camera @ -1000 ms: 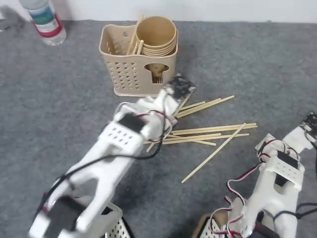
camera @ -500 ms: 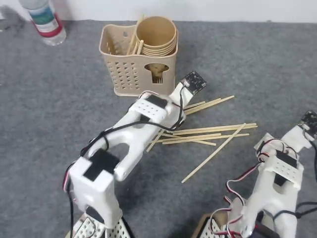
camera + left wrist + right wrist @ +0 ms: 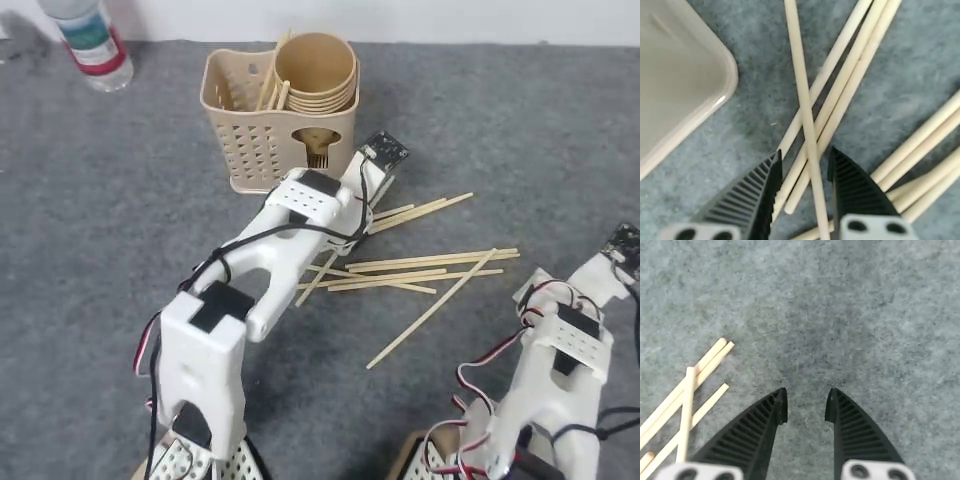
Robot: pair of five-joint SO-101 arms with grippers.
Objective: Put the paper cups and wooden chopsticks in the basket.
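Observation:
A beige basket [image 3: 262,130] stands at the back of the grey mat, holding a stack of paper cups [image 3: 316,72] and a few chopsticks [image 3: 270,85]. Several wooden chopsticks [image 3: 430,262] lie scattered on the mat just in front and to the right of it. My left gripper [image 3: 805,160] is low over the chopsticks [image 3: 832,102] beside the basket's corner [image 3: 715,95], open, with a few sticks between its jaws. My right gripper [image 3: 806,402] stands open over bare mat at the right, near some chopstick ends [image 3: 695,382].
A plastic bottle [image 3: 88,35] stands at the back left corner. The right arm [image 3: 565,360] sits at the front right edge. Open mat lies to the left and to the far right of the basket.
The left arm has lowered its gripper onto the chopsticks. The right arm has not moved.

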